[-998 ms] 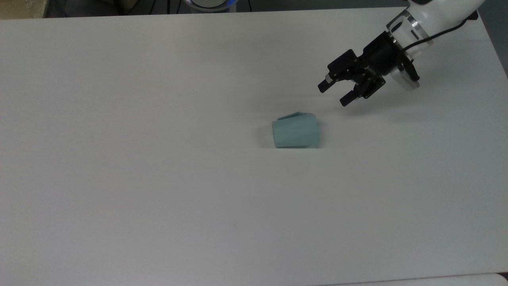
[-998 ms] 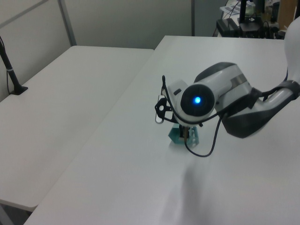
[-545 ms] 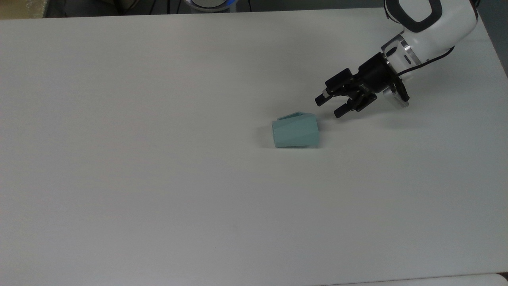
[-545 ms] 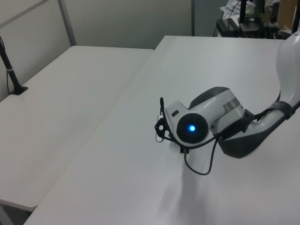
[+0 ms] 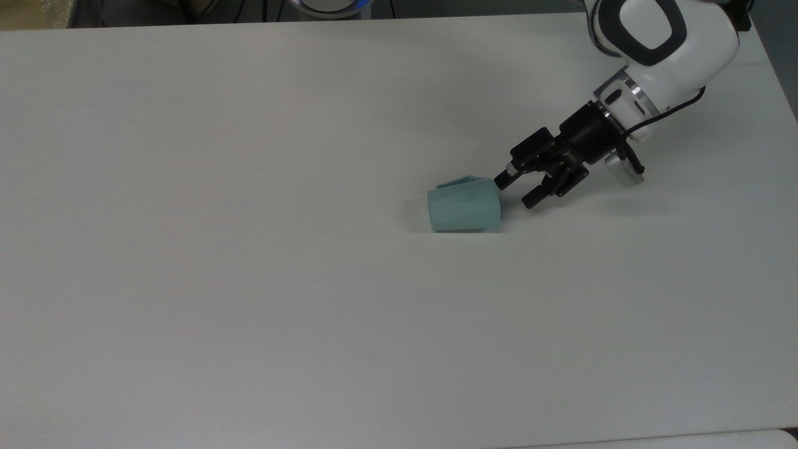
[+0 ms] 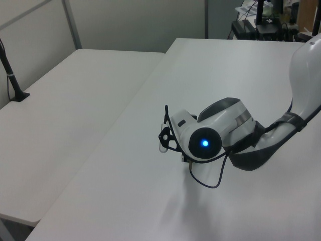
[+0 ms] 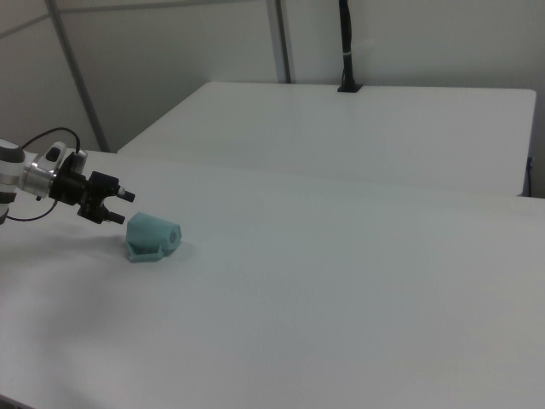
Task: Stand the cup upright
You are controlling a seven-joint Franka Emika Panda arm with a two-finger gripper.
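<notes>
White and bare apart from one thing, our desk stretches wide, with a second one standing beyond it in the right view. Our end effector hangs low over the surface with its two fingers apart, nothing between them yet. In the top view, one fingertip sits just at the upper right corner of the cup, while the other lies a little off the cup's right end; we cannot tell whether either one touches. Behind the fingers, the black wrist leads up to the white arm, which reaches in from the top view's upper right.

The cup lies on its side near the middle of the desk, handle against the surface in the right view, and its open mouth facing the right view's left, toward the end effector.

We judge the task barely begun: the approach is nearly made, but gripping, tipping the cup onto its base and letting go all remain.
</notes>
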